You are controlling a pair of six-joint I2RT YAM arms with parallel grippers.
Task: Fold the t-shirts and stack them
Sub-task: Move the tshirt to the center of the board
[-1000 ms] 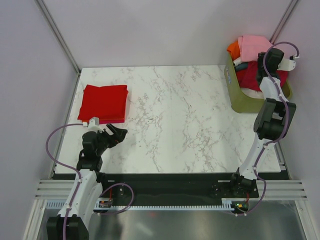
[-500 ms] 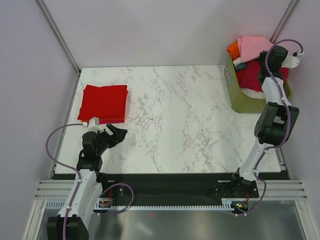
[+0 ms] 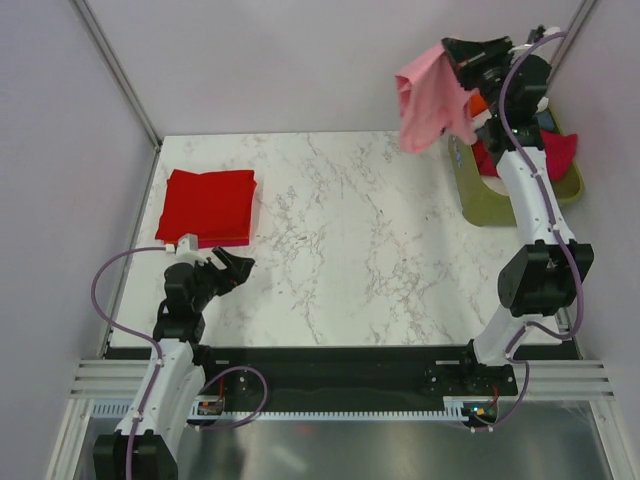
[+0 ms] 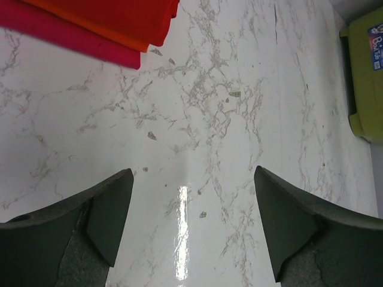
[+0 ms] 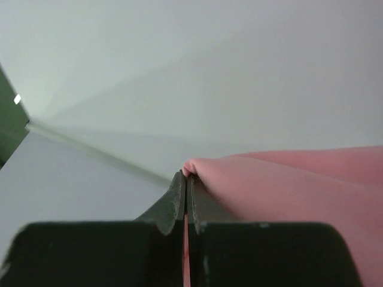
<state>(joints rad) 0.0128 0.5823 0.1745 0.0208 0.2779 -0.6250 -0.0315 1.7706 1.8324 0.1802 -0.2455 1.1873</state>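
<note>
My right gripper (image 3: 455,52) is shut on a pale pink t-shirt (image 3: 428,100) and holds it high in the air, left of the basket; the cloth hangs down loose. In the right wrist view the pink t-shirt (image 5: 299,185) bulges from the closed gripper (image 5: 186,176). A folded bright red t-shirt (image 3: 208,204) lies on a crimson one at the table's far left; both show in the left wrist view (image 4: 108,21). My left gripper (image 3: 238,268) is open and empty, just below that stack; it hovers over bare marble (image 4: 188,197).
An olive-green basket (image 3: 495,205) stands at the table's far right with orange, red and teal cloth (image 3: 555,150) inside; its corner shows in the left wrist view (image 4: 365,78). White marble table (image 3: 370,240) between the stack and basket. Purple walls surround.
My right arm has lifted the pale pink t-shirt out of the basket and swung it up and to the left. The left arm has not moved.
</note>
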